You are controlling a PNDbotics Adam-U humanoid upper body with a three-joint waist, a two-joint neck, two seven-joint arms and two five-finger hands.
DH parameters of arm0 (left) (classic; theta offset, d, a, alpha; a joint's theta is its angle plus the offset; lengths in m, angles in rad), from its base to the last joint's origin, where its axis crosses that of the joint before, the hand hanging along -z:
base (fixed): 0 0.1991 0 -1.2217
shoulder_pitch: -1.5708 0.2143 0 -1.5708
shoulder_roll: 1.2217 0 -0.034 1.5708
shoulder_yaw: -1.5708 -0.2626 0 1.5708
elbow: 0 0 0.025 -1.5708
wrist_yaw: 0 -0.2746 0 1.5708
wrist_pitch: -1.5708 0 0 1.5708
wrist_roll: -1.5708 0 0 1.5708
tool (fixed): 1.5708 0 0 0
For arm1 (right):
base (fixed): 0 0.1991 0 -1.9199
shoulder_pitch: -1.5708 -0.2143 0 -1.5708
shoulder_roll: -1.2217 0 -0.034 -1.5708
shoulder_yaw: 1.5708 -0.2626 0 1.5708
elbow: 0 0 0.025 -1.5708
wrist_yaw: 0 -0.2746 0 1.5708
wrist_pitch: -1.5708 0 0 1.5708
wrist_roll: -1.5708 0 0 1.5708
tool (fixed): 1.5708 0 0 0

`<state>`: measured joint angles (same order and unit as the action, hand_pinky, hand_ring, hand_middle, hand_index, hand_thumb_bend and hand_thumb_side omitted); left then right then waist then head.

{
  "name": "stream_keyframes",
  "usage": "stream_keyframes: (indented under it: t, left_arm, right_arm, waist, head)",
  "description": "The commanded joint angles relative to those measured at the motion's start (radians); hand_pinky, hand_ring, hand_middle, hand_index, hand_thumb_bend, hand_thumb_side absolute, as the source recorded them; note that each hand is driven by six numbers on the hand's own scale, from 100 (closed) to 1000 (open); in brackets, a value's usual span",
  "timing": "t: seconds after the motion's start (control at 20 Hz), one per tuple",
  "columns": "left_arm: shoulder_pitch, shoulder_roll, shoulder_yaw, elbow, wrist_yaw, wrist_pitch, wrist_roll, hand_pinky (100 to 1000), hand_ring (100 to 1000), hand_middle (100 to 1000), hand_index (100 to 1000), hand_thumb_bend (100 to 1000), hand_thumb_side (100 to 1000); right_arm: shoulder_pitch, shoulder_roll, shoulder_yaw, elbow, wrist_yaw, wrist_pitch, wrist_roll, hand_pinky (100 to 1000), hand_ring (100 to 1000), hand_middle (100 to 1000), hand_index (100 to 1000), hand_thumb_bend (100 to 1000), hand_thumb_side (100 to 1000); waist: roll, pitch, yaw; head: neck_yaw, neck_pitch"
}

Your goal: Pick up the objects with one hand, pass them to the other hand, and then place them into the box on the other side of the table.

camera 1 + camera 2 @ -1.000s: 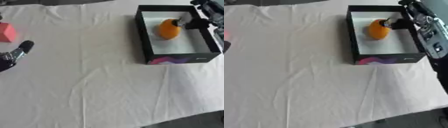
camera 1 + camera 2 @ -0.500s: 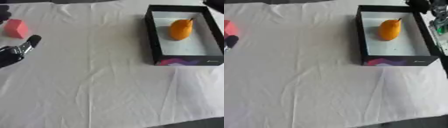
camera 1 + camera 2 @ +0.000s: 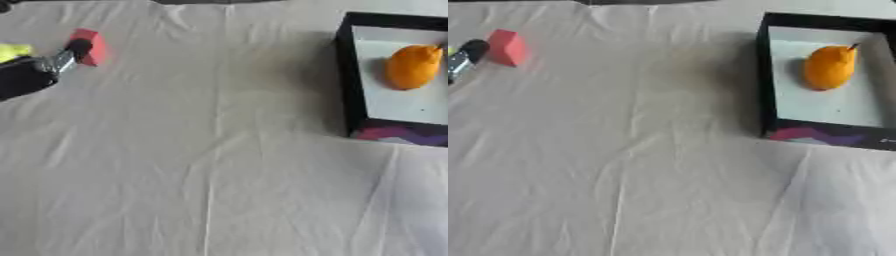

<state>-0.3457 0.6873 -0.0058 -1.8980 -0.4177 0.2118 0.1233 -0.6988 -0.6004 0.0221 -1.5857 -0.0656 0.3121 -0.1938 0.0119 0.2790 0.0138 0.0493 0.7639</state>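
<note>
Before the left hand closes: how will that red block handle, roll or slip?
The red block shows flat faces and edges, so it will probably sit rather than roll. It looks small beside the left hand, likely light. On the wrinkled cloth it may slide when nudged.

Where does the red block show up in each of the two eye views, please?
Left eye view: the red block sits upper left, with the left hand reaching its left side.
Right eye view: further left, near the upper left corner.
Shared landmark: the black box holding the orange fruit, upper right in both.
</note>
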Motion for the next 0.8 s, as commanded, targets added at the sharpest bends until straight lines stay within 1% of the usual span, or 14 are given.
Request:
stream_keyframes:
  t: [0.05, 0.2, 0.4, 0.65, 0.8]
  left_arm:
    - [-0.034, 0.117, 0.019, 0.037, 0.02, 0.025, -0.05, 782, 749, 702, 842, 692, 444]
    - [-0.064, 0.18, 0.02, 0.104, 0.048, 0.043, -0.106, 783, 751, 705, 842, 694, 454]
    - [-0.102, 0.241, 0.015, 0.221, 0.05, 0.05, -0.162, 788, 760, 719, 846, 708, 463]
    - [-0.153, 0.29, 0.013, 0.377, 0.025, 0.063, -0.244, 795, 772, 736, 852, 729, 445]
    - [-0.189, 0.295, 0.008, 0.465, -0.007, 0.075, -0.286, 805, 786, 744, 856, 774, 427]
  right_arm:
    - [-0.024, -0.014, 0.002, -0.031, 0.009, 0.003, -0.002, 938, 840, 844, 903, 348, 525]
    - [-0.027, -0.013, 0.005, -0.037, 0.023, 0.004, 0.001, 937, 837, 841, 901, 345, 525]
    - [-0.031, -0.012, 0.009, -0.038, 0.039, 0.006, 0.006, 936, 834, 838, 899, 349, 524]
    - [-0.033, -0.014, 0.013, -0.036, 0.047, 0.007, 0.011, 935, 831, 834, 898, 352, 526]
    - [-0.037, -0.011, 0.016, -0.036, 0.048, 0.005, 0.015, 935, 831, 834, 898, 354, 525]
  waist:
    - [0.013, -0.039, -0.001]
    - [0.015, -0.039, -0.004]
    - [0.017, -0.039, -0.008]
    - [0.019, -0.038, -0.012]
    - [0.021, -0.038, -0.016]
  head:
    - [0.022, 0.006]
    - [0.04, 0.006]
    - [0.058, 0.006]
    - [0.068, 0.006]
    - [0.076, 0.006]
